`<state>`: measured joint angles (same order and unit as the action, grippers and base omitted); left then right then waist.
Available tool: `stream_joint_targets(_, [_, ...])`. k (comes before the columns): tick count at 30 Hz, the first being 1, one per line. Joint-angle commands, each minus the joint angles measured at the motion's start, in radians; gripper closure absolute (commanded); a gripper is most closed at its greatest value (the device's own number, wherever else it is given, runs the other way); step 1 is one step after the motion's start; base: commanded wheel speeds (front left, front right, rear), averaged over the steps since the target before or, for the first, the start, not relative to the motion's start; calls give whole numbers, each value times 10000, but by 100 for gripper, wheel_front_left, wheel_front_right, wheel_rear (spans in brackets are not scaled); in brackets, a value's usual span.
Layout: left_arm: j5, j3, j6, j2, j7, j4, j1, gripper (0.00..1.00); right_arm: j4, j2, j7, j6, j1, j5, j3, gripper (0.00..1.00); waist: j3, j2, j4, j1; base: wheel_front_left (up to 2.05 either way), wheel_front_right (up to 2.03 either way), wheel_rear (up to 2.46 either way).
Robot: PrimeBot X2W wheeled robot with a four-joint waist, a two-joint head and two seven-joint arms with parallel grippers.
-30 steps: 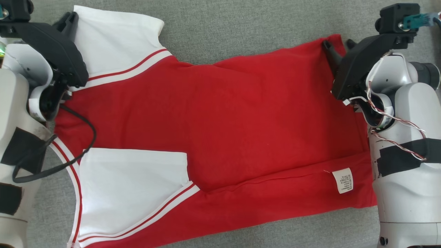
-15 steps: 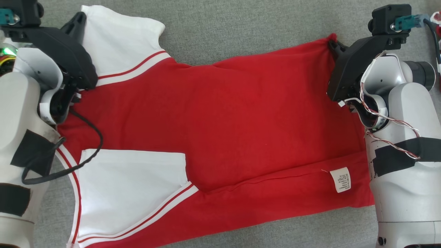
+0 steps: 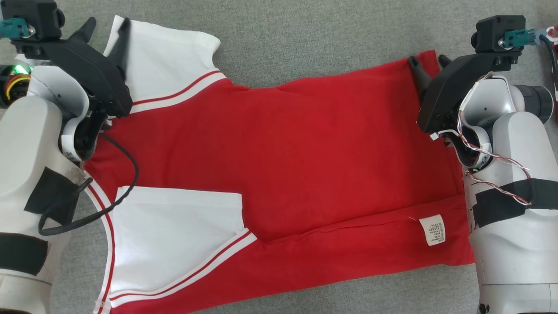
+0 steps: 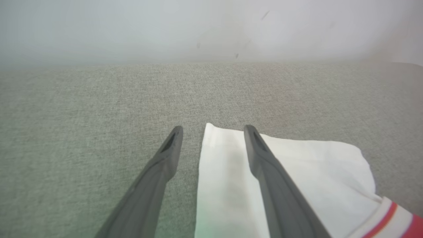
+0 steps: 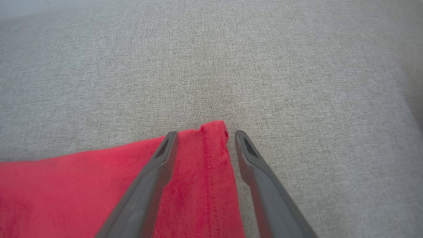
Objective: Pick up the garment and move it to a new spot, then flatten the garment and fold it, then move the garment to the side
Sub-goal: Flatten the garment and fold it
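Left end effector (image 3: 107,26) gapes open astride the white sleeve corner; right end effector (image 3: 427,61) gapes astride the red hem corner, neither gripping. The garment (image 3: 305,152), red with white stripe-trimmed sleeves, lies flat on a grey fabric surface (image 3: 305,35).

Red garment (image 3: 305,152) with white, stripe-trimmed sleeves is lying flat, near edge folded over, white label (image 3: 432,230) showing. Far sleeve corner is lying between left gripper (image 3: 107,26) prongs, hem corner between right gripper (image 3: 427,60) prongs.
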<state>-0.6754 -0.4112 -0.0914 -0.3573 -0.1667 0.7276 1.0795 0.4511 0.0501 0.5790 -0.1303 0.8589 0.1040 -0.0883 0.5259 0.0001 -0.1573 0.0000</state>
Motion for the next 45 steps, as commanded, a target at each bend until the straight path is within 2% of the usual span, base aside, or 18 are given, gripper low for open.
stream_joint_targets(1, [47, -22, 0, 19, 73, 53, -116, 0, 30, 6, -89, 1, -83, -2, 4, 0, -33, -1, 4, 0, 0, 0, 0])
stream_joint_targets(8, [-32, -140, -77, -9, -43, 141, -2, 0, 107, 5, -188, 1, -33, 20, 51, 0, -118, -1, -45, 0, 0, 0, 0])
stream_joint_targets(23, [5, -380, 109, -264, -737, 621, 180, 0, 318, 3, -301, 1, 134, 363, 482, 0, 225, -1, -309, 0, 0, 0, 0])
stream_joint_targets(24, [-44, -386, 87, -262, -808, 634, 177, 12, 356, 1, -269, 1, 142, 365, 511, 0, 236, -1, -314, 0, 0, 0, 0])
stream_joint_targets(25, [-85, -407, 55, -258, -916, 655, 180, 51, 386, 1, -224, 1, 153, 355, 537, 0, 248, -1, -317, 0, 0, 0, 0])
stream_joint_targets(26, [-117, -428, 57, -250, -994, 649, 189, 58, 400, 1, -182, 1, 172, 351, 550, 0, 271, -1, -317, 0, 0, 0, 0])
stream_joint_targets(27, [-154, -439, 45, -238, -1054, 630, 193, 85, 406, 0, -176, 1, 192, 354, 557, 0, 297, -1, -315, 0, 0, 0, 0])
stream_joint_targets(28, [-178, -466, 24, -227, -1158, 631, 182, 100, 419, 0, -148, 3, 201, 370, 590, 0, 324, -1, -317, 0, 0, 0, 0])
stream_joint_targets(39, [-461, -386, -104, -478, -1270, 380, 143, 100, 411, 26, 210, 1, 263, 280, 645, 0, 455, -1, -315, 0, 0, 0, 0])
stream_joint_targets(41, [-490, -394, -123, -492, -1248, 313, 136, 100, 369, 54, 180, 1, 286, 228, 585, 64, 454, -1, -302, 0, 0, 0, 0])
stream_joint_targets(42, [-523, -394, -123, -487, -1236, 287, 131, 100, 366, 56, 170, 1, 297, 197, 555, 100, 456, -1, -294, 0, 0, 0, 0])
stream_joint_targets(45, [-542, -417, -136, -464, -1187, 215, 107, 100, 386, 61, 188, 1, 302, 67, 478, 100, 458, -1, -270, 0, 0, 0, 0])
